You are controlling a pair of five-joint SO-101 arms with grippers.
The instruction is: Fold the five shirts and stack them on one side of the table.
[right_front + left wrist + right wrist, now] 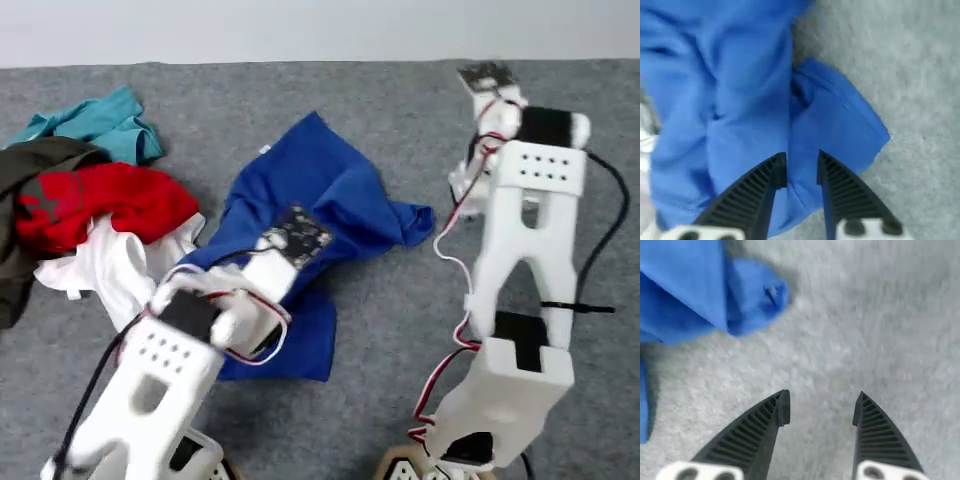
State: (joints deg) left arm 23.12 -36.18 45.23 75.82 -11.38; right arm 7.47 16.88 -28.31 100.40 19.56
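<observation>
Where the blue shirt lies: the blue shirt (320, 190) is spread crumpled on the grey felt table (390, 330) at the centre of the high view.
Long axis: it runs from the upper centre of that frame down toward the lower centre, leaning slightly left.
Sleeve: one short sleeve (410, 220) sticks out to the right, pointing at the right arm.
Other shirts: a teal shirt (100, 125), a dark olive shirt (25, 200), a red shirt (100, 205) and a white shirt (110, 265) lie heaped at the left of the frame, and the white one touches the blue.
Left gripper: the left gripper (801, 167) hangs over the blue cloth with a narrow gap between its fingers; the cloth shows through the gap and nothing is clamped.
Right gripper: the right gripper (821, 407) is part open over bare felt, just beside the sleeve.
Left wrist view adds: a lengthwise fold down the fabric (740, 100) and the stitched hem of the sleeve.
Right wrist view adds: the sleeve's end in the upper left of its frame, its hem lying on the felt.
</observation>
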